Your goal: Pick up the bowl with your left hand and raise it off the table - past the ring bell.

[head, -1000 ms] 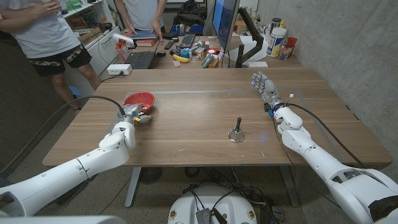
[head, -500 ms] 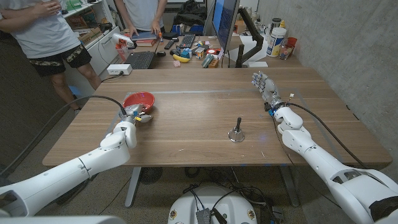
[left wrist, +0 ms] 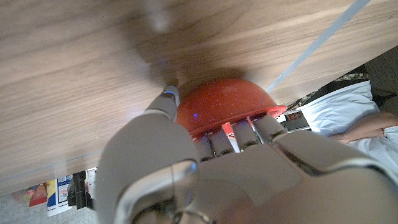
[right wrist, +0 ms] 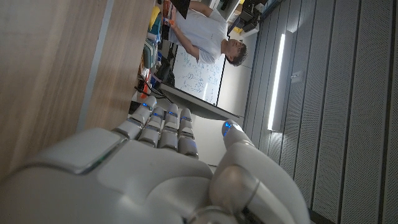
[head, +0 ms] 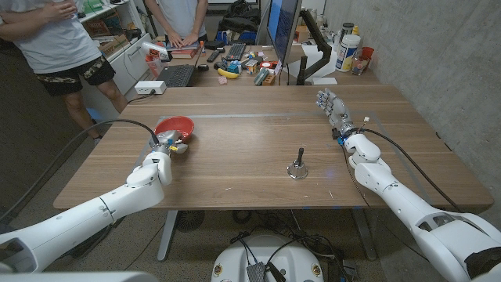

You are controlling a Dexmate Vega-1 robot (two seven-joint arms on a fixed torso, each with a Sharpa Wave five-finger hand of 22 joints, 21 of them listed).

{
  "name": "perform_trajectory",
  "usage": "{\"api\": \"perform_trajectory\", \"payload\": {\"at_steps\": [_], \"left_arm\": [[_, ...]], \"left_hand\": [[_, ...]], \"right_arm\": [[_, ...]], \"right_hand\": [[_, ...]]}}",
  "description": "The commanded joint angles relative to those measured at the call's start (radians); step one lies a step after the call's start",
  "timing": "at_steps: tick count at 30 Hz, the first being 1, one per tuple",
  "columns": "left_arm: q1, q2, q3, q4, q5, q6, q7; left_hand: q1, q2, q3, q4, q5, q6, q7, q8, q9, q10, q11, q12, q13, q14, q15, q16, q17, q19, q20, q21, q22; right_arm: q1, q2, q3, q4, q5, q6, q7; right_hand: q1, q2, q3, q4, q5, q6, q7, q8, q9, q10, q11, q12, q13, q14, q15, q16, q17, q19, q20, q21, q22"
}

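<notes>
The left robot hand (head: 171, 143) is closing on the near rim of the red bowl (head: 175, 125) on the worktop (head: 250, 141). The right robot hand (head: 333, 106) holds nothing, its fingers straight. The bell (head: 297, 168) stands between them.

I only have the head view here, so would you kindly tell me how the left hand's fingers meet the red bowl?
Observer: In the left wrist view the left hand has its fingers hooked over the rim of the red plastic bowl.
Operator: And the thumb?
Observer: It is beside the bowl's outer wall, near the wooden table.
Operator: Is the right hand busy?
Observer: The right wrist view shows the right hand holding nothing, fingers extended.
</notes>
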Motion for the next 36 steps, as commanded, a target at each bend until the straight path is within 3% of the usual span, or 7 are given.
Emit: {"api": "perform_trajectory", "payload": {"at_steps": [1, 8, 12, 16, 36], "left_arm": [[0.003, -0.015, -0.003, -0.004, -0.003, 0.027, 0.016], [0.006, -0.023, -0.004, -0.013, -0.007, 0.038, 0.030], [0.020, -0.034, -0.018, -0.015, -0.014, 0.031, 0.065], [0.033, -0.040, -0.033, -0.017, -0.023, 0.018, 0.097], [0.047, -0.035, -0.056, -0.035, -0.038, 0.014, 0.135]], "left_hand": [[0.043, 0.010, 0.025, -0.002, -0.018, 0.096, -0.010, 0.030, 0.004, 0.101, -0.016, 0.019, 0.016, 0.100, -0.149, 0.013, 0.004, 0.077, -0.056, 0.030, 0.006], [0.092, 0.018, 0.051, -0.006, -0.021, 0.173, -0.012, 0.053, 0.004, 0.178, -0.022, 0.025, 0.030, 0.189, -0.161, 0.014, 0.006, 0.158, -0.069, 0.064, 0.006], [0.122, 0.024, 0.067, -0.003, -0.023, 0.221, -0.005, 0.070, 0.005, 0.235, -0.021, 0.030, 0.041, 0.255, -0.167, 0.016, 0.010, 0.218, -0.101, 0.091, 0.005], [0.148, 0.018, 0.077, -0.005, -0.024, 0.267, -0.008, 0.087, 0.006, 0.273, -0.021, 0.029, 0.045, 0.309, -0.173, 0.016, 0.012, 0.264, -0.112, 0.111, 0.003], [0.221, 0.032, 0.105, -0.015, -0.023, 0.231, 0.004, 0.071, 0.008, 0.247, -0.016, 0.000, 0.063, 0.297, -0.175, -0.010, 0.021, 0.260, -0.105, 0.112, 0.001]], "right_arm": [[0.006, 0.001, -0.004, -0.002, -0.002, -0.005, 0.005], [-0.005, -0.009, 0.002, -0.015, 0.003, -0.007, 0.006], [-0.012, -0.014, 0.006, -0.020, 0.006, -0.006, 0.006], [-0.014, -0.015, 0.008, -0.020, 0.010, -0.004, 0.008], [-0.019, -0.013, 0.012, -0.024, 0.010, -0.001, -0.002]], "right_hand": [[-0.009, 0.004, 0.003, -0.004, 0.004, -0.001, -0.005, 0.000, 0.005, 0.007, -0.005, -0.004, 0.003, 0.009, 0.004, 0.001, 0.002, 0.009, 0.004, -0.002, 0.005], [-0.009, 0.004, 0.003, -0.004, 0.004, -0.002, -0.005, 0.000, 0.005, 0.007, -0.005, -0.003, 0.003, 0.010, 0.004, 0.001, 0.002, 0.010, 0.005, -0.004, 0.005], [-0.010, 0.004, 0.003, -0.004, 0.004, -0.003, -0.005, 0.000, 0.005, 0.007, -0.004, -0.003, 0.003, 0.010, 0.003, 0.001, 0.002, 0.010, 0.004, -0.004, 0.005], [-0.010, 0.004, 0.003, -0.004, 0.004, -0.003, -0.005, 0.000, 0.005, 0.008, -0.005, -0.003, 0.003, 0.011, 0.003, 0.001, 0.002, 0.010, 0.005, -0.005, 0.005], [-0.011, 0.004, 0.003, -0.005, 0.004, -0.001, -0.002, 0.001, 0.005, 0.008, -0.005, -0.003, 0.003, 0.011, 0.004, 0.001, 0.002, 0.012, 0.003, -0.010, 0.005]]}}
